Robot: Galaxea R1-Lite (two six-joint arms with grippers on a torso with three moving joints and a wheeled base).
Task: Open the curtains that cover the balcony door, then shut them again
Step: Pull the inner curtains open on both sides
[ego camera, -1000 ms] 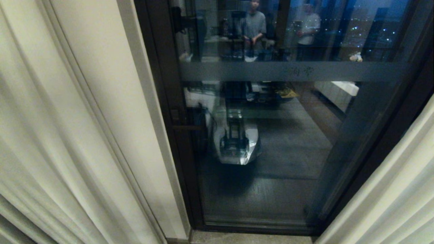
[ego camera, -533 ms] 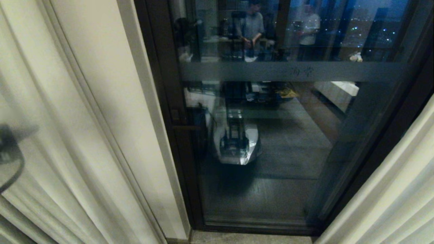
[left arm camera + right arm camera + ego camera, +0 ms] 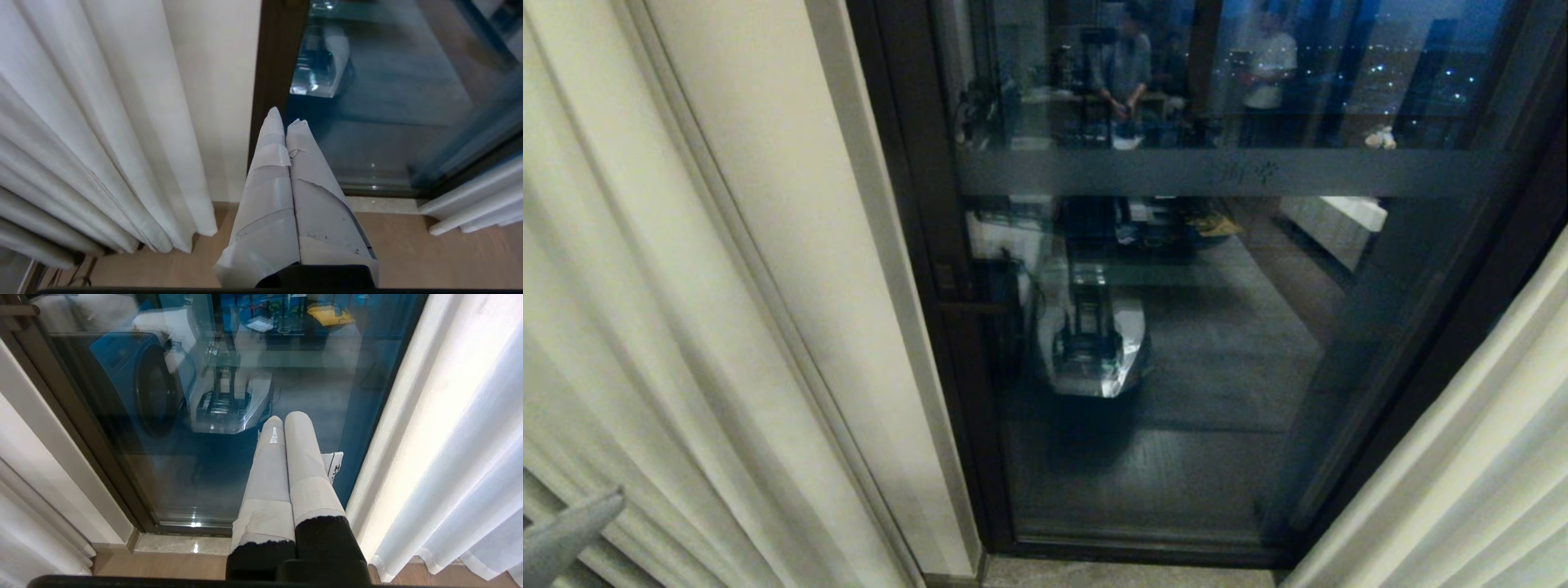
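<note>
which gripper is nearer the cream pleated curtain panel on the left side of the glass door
Left. The left gripper points forward beside the left cream pleated curtain panel, clear of it. The right gripper hangs by the right panel, across the dark-framed glass door.

The head camera looks forward and down at the balcony door [image 3: 1176, 327] between the curtains [image 3: 645, 286]. Each wrist camera looks along its closed hand toward the glass door; all three views share the door's glass.
</note>
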